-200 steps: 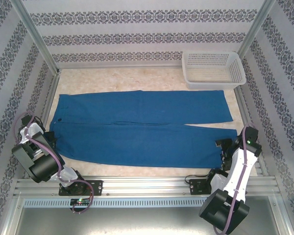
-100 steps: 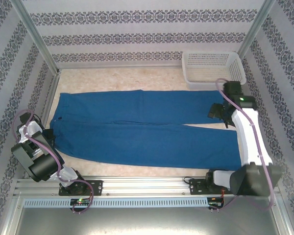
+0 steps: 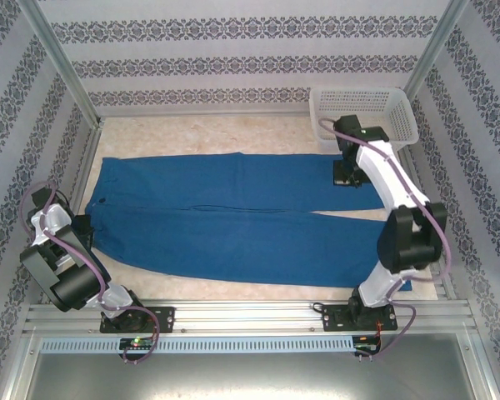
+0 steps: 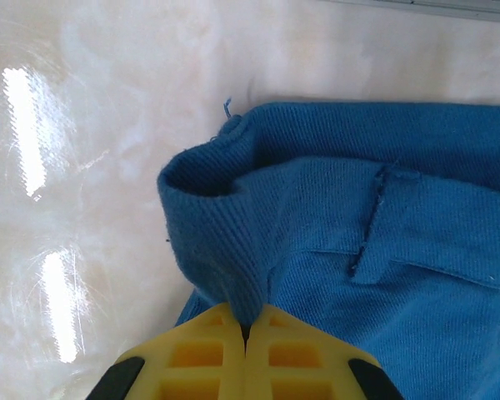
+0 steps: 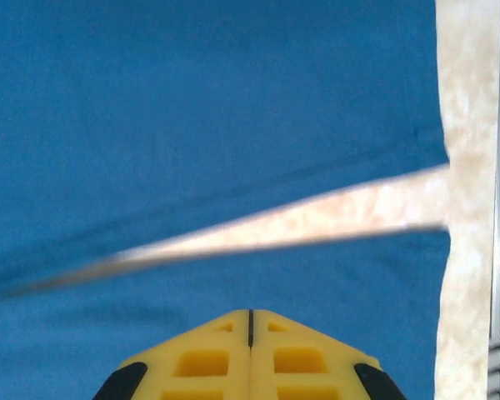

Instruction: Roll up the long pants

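Note:
The long pants (image 3: 233,217) lie flat on the pale table, waist to the left, the two legs running right with a thin gap between them. My left gripper (image 3: 77,227) is at the waist's near-left corner. In the left wrist view its yellow jaws (image 4: 247,327) are shut on a raised fold of the waistband (image 4: 225,242). My right gripper (image 3: 347,177) hangs over the far leg close to its hem. Seen from the right wrist, that gripper (image 5: 250,315) is shut with nothing in it, above the blue cloth (image 5: 192,125) and the gap between the legs (image 5: 317,221).
A white mesh basket (image 3: 362,117) stands at the back right, just beyond the right arm. Patterned walls and metal posts (image 3: 62,71) close in the table. A metal rail (image 3: 250,312) runs along the near edge.
The right arm has swung from the near right corner to the far leg by the basket, and its jaws have shut. The left gripper keeps its hold on the waistband.

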Controlling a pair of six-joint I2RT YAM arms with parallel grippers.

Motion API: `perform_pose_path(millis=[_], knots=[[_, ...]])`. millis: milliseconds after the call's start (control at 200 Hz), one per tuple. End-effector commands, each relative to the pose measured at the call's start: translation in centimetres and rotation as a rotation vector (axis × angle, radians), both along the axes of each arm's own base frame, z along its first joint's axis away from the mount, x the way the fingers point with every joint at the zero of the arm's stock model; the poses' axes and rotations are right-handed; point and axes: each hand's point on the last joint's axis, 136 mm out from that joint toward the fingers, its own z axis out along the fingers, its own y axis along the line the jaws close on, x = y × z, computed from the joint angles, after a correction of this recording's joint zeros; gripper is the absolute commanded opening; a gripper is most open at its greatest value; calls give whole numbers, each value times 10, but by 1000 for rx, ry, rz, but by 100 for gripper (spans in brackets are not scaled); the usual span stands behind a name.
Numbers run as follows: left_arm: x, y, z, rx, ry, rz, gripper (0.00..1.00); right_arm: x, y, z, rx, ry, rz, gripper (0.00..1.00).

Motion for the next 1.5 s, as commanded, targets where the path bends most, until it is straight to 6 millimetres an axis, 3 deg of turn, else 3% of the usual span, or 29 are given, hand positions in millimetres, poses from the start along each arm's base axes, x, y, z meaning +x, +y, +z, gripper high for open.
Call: perform_pose_path(millis=[0,260,390,485,625,769,924,1054,1219,1494], knots=[[3,-2,8,-1,2,-33,0,23,-18,-24,-34,69,-23,0],[-4,-4,6,6,25,-23,0,50,-34,-60,76,119,-107,0],[-2,-4,4,-6,20,-18,0,47,-37,-78,71,186,-106,0],[-2,-5,4,-15,23,-17,0,38,-28,-81,123,216,-125,0],[-4,-5,6,-8,25,-17,0,14,-7,-67,154,226,-87,0],[-5,-6,4,-6,22,-9,0,-36,2,-58,143,320,-78,0],[-3,-8,-2,-25,17,-3,0,-81,17,-61,147,367,-76,0],[-1,-7,-3,-31,19,-9,0,-107,23,-70,126,408,-82,0],[0,-6,-2,-33,19,-10,0,-124,23,-84,90,460,-95,0],[-1,-8,-2,-33,17,-17,0,-127,21,-107,35,490,-129,0]])
